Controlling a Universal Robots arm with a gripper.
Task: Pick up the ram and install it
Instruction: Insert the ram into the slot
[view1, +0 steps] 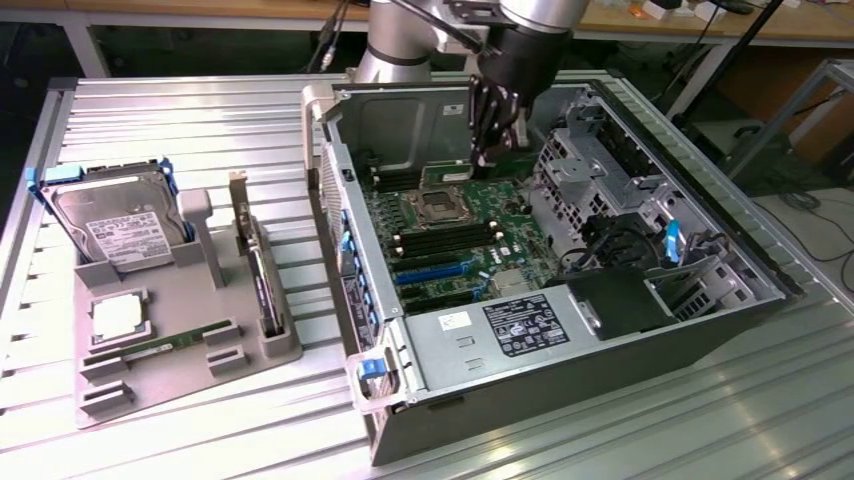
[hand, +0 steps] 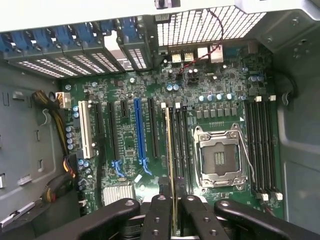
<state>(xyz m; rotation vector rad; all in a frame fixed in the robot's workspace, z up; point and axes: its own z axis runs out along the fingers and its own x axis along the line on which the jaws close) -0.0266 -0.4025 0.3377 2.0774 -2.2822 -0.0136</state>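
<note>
My gripper (view1: 487, 140) reaches down into the open computer case (view1: 561, 390), above the motherboard (view1: 467, 250). In the wrist view its black fingers (hand: 160, 212) are shut on the ram (hand: 170, 150). The ram shows edge-on as a thin, pale green-gold strip. It hangs over the black memory slots (hand: 179, 145) just beside the empty processor socket (hand: 220, 157), roughly in line with them. I cannot tell whether its edge touches a slot. A further bank of slots (hand: 262, 150) lies on the socket's other side.
A grey holder tray (view1: 174, 385) at the exterior view's left carries a hard drive (view1: 114, 225), an upright expansion card (view1: 263, 275), a square silver processor (view1: 118, 316) and a narrow green stick (view1: 147, 352). The case walls, drive cage (view1: 601, 190) and power supply (view1: 527, 325) close in on the motherboard.
</note>
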